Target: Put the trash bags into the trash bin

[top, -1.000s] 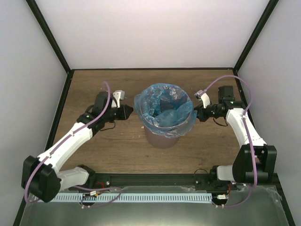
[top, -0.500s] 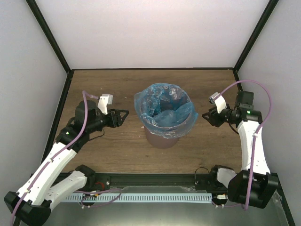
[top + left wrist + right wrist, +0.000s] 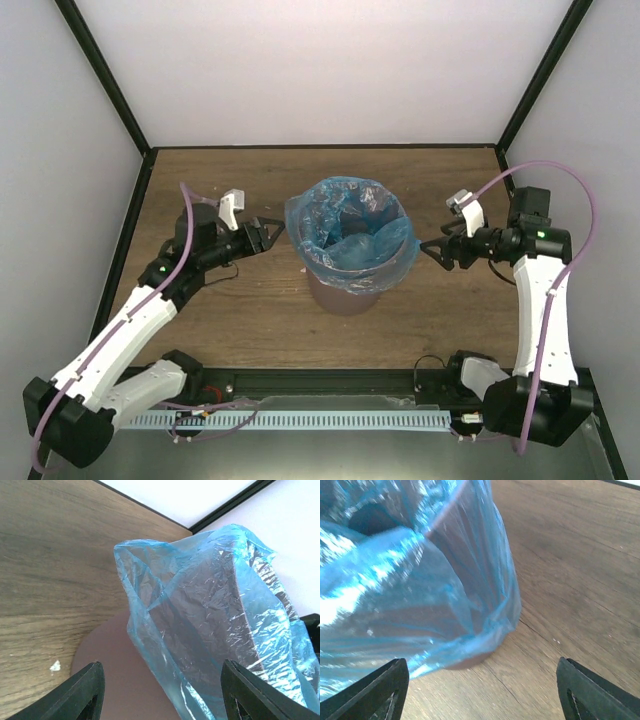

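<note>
**Left gripper** (image 3: 270,236): two black, wedge-shaped fingers, spread apart. Nothing is held between them. The tips point right, towards the bag, and stand just beside its left edge. Contact cannot be confirmed from the overhead view.

**Right gripper** (image 3: 432,250): two black fingers of the same shape, also spread apart and holding nothing. The tips point left and stand near the right side of the bag, with one fingertip right at its edge.

**Bag** (image 3: 352,238): one. Thin, translucent, light-blue plastic film, glossy and heavily wrinkled. It sits inside the bin, with its mouth open and turned out over the rim. The film drapes loosely down the outer wall in uneven folds. More crumpled film lies in the bottom of the opening. In the left wrist view, the bin wall shows through the film as a dull brown surface.

**Bin** (image 3: 343,297): one. Round, tapered, smooth mauve-brown plastic. It stands upright at the middle of the table, between the two grippers. Only its lower wall is uncovered.

**Table** (image 3: 250,320): one. Brown wood-grain surface, matt, with a few small pale specks near the bin.

**Arms**: two. White links with black joints. One purple cable runs along each arm.
</note>
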You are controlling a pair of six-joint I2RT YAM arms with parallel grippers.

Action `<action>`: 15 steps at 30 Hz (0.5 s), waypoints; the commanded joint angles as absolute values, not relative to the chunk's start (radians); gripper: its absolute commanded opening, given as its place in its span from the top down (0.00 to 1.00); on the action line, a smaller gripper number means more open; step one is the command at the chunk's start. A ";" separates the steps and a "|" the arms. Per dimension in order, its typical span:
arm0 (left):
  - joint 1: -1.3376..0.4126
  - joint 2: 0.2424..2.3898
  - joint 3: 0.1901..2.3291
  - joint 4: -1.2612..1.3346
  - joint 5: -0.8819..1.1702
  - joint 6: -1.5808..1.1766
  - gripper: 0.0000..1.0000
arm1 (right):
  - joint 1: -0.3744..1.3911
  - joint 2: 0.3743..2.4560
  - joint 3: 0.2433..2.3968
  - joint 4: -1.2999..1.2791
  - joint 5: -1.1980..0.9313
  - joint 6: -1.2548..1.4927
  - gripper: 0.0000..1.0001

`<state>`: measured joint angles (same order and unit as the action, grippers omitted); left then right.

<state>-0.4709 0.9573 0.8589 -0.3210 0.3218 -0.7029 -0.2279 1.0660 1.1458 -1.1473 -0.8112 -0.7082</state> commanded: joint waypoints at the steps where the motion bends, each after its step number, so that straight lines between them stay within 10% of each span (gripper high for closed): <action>1: -0.474 0.965 0.825 -0.179 0.371 -0.793 0.35 | -0.235 1.102 1.214 -1.189 -0.962 -0.643 0.18; 15: -0.550 1.058 0.789 -0.147 0.374 -0.775 0.45 | -0.125 1.123 1.096 -1.032 -0.957 -0.576 0.28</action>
